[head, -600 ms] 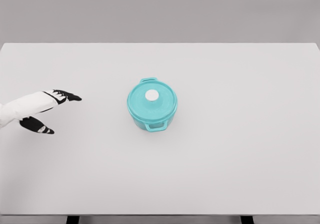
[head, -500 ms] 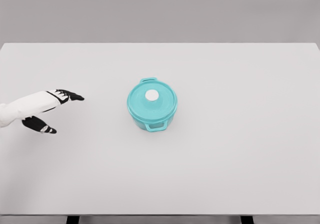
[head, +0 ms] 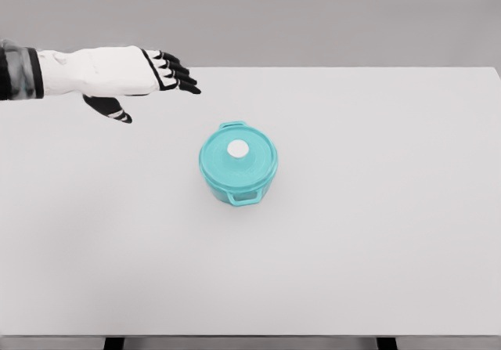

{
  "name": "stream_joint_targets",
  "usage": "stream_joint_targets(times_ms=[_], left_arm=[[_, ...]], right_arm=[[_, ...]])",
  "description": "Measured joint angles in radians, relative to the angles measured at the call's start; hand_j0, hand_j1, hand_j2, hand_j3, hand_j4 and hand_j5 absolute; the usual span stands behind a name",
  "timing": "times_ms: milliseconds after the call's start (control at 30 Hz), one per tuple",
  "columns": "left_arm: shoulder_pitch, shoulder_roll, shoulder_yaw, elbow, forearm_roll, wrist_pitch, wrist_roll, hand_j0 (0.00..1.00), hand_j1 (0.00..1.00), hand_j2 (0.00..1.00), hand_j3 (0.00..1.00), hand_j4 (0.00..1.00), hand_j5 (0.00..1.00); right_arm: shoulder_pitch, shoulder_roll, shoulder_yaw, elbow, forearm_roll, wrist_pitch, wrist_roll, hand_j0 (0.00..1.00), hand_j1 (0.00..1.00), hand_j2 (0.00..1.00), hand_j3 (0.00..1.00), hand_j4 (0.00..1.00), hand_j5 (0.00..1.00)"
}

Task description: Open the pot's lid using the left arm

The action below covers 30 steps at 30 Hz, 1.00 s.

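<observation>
A teal pot [head: 238, 166] with two side handles stands near the middle of the white table [head: 376, 232]. Its teal lid [head: 243, 164] is on, topped by a round white knob [head: 237, 149]. My left hand [head: 149, 80] hovers up and to the left of the pot, well apart from it. Its black-tipped fingers [head: 178, 77] are spread toward the right and its thumb [head: 113, 110] hangs below. It holds nothing. The right arm is out of view.
The table's far edge runs behind the hand, with a grey wall beyond. Two dark table legs [head: 114, 342] show under the front edge.
My left hand has risen and moved right, from low at the left edge to a spot above and left of the pot. The pot and lid have not moved.
</observation>
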Motion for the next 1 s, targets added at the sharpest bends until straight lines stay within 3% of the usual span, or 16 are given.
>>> stream_joint_targets(times_ms=[100, 200, 333, 467, 633, 1000], left_arm=[[-0.066, -0.085, -0.114, -0.05, -0.03, -0.001, 0.0, 1.0, 1.0, 1.0, 1.0, 1.0, 1.0], [-0.078, -0.124, -0.154, -0.066, 0.0, -0.002, 0.0, 1.0, 1.0, 1.0, 1.0, 1.0, 1.0], [-0.077, -0.139, -0.178, -0.056, 0.044, -0.002, 0.0, 1.0, 1.0, 1.0, 1.0, 1.0, 1.0], [-0.081, -0.16, -0.204, -0.03, 0.032, -0.002, 0.0, 0.98, 0.98, 0.98, 0.98, 0.98, 0.98], [-0.089, -0.191, -0.224, -0.021, -0.022, -0.002, 0.0, 0.81, 0.81, 0.81, 0.81, 0.81, 0.81], [-0.091, -0.241, -0.243, 0.068, -0.069, -0.002, 0.0, 0.81, 0.81, 0.81, 0.81, 0.81, 0.81]], right_arm=[[0.0, 0.0, 0.0, 0.0, 0.0, 0.0, 0.0, 1.0, 1.0, 1.0, 1.0, 1.0, 1.0], [0.0, 0.0, 0.0, 0.0, 0.0, 0.0, 0.0, 1.0, 1.0, 1.0, 1.0, 1.0, 1.0], [0.0, 0.0, 0.0, 0.0, 0.0, 0.0, 0.0, 1.0, 1.0, 1.0, 1.0, 1.0, 1.0], [0.0, 0.0, 0.0, 0.0, 0.0, 0.0, 0.0, 1.0, 1.0, 1.0, 1.0, 1.0, 1.0], [0.0, 0.0, 0.0, 0.0, 0.0, 0.0, 0.0, 1.0, 1.0, 1.0, 1.0, 1.0, 1.0], [0.0, 0.0, 0.0, 0.0, 0.0, 0.0, 0.0, 1.0, 1.0, 1.0, 1.0, 1.0, 1.0]])
